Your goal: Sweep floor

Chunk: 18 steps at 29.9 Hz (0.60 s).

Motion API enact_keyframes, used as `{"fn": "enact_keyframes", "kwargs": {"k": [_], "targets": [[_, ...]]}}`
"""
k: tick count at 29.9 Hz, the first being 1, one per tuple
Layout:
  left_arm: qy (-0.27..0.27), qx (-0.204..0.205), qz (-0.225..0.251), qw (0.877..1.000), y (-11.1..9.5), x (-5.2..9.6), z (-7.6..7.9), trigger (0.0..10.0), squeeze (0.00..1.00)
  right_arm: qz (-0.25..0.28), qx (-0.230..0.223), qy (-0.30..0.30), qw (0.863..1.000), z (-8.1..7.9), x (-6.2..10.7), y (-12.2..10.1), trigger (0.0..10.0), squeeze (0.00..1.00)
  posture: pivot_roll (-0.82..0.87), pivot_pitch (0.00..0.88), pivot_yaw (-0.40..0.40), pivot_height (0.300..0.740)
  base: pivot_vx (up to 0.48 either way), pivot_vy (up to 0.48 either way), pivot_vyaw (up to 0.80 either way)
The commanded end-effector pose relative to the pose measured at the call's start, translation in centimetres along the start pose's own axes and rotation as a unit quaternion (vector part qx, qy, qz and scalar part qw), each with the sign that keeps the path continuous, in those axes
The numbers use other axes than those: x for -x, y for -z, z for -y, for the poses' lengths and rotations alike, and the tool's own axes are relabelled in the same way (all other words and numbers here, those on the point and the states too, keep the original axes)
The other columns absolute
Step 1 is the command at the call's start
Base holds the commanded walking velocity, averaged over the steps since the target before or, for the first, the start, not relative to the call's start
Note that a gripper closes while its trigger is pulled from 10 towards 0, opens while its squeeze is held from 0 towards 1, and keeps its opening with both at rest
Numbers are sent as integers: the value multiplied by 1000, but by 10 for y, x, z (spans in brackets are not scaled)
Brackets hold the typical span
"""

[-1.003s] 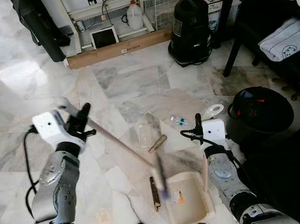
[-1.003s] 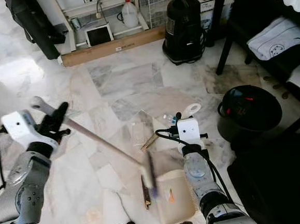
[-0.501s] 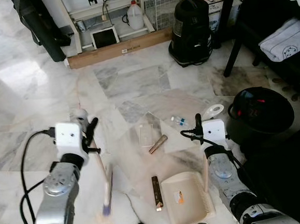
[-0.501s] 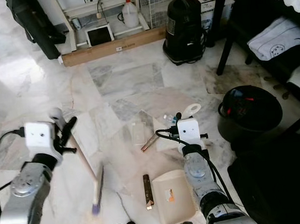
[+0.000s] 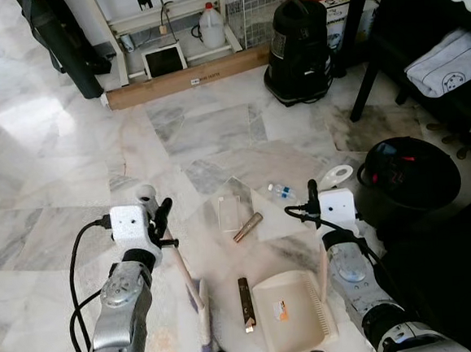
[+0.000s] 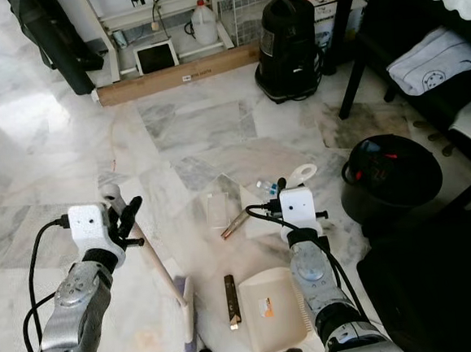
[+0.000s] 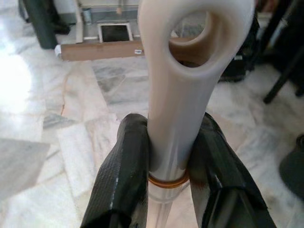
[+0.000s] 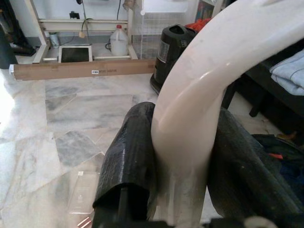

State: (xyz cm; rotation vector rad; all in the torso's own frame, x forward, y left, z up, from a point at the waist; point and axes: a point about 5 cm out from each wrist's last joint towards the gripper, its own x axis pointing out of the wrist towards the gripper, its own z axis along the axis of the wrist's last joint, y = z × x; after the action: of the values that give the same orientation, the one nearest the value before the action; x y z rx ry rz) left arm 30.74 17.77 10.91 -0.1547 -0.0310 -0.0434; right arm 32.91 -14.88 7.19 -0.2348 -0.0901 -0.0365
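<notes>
From the left eye: glossy veined marble floor (image 5: 71, 156); cream plastic dustpan (image 5: 291, 314) lying flat, comb-toothed along its right edge, its curved handle rising to the right gripper (image 5: 312, 193). Left of the dustpan, the left gripper (image 5: 159, 223) with a slim pale broom (image 5: 187, 282) slanting down to a narrow brush head on the floor. Between broom and dustpan, a flat brown stick (image 5: 245, 302); beyond the dustpan, a clear plastic packet (image 5: 231, 211), a tan tube (image 5: 248, 226) and a small bottle (image 5: 282, 191). Right of the dustpan, a round black bin (image 5: 407, 175). From the left wrist: jaws clamped on the broom's smooth white handle just above a brass-coloured ring, looped hanging eye at the tip. From the right wrist: jaws clamped on the dustpan's glossy cream arched handle.
</notes>
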Motion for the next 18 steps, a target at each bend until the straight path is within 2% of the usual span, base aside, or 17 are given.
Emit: {"fn": "enact_keyframes", "kwargs": {"k": [1, 9, 11, 14, 15, 18], "targets": [[4, 48, -24, 999, 11, 2, -1, 10000, 0, -50, 8, -15, 999, -4, 14, 20, 10000, 0, 170, 229, 74, 740, 0, 0, 0], [26, 126, -30, 991, 6, -3, 0, 10000, 0, -47, 7, -16, 999, -5, 12, 18, 10000, 0, 170, 227, 72, 740, 0, 0, 0], [43, 171, -23, 984, -2, -6, 4, 10000, 0, -48, 8, -17, 999, -5, 11, 18, 10000, 0, 172, 221, 70, 740, 0, 0, 0], [59, 188, -17, 980, -8, -7, 6, 10000, 0, -48, 8, -17, 999, -4, 11, 18, 10000, 0, 172, 220, 70, 740, 0, 0, 0], [68, 209, -7, 976, -16, -8, 6, 10000, 0, -47, 8, -17, 999, -4, 10, 17, 10000, 0, 173, 216, 69, 740, 0, 0, 0], [88, 235, 7, 968, -30, -7, 6, 10000, 0, -47, 8, -17, 999, -4, 9, 16, 10000, 0, 178, 212, 68, 740, 0, 0, 0]]}}
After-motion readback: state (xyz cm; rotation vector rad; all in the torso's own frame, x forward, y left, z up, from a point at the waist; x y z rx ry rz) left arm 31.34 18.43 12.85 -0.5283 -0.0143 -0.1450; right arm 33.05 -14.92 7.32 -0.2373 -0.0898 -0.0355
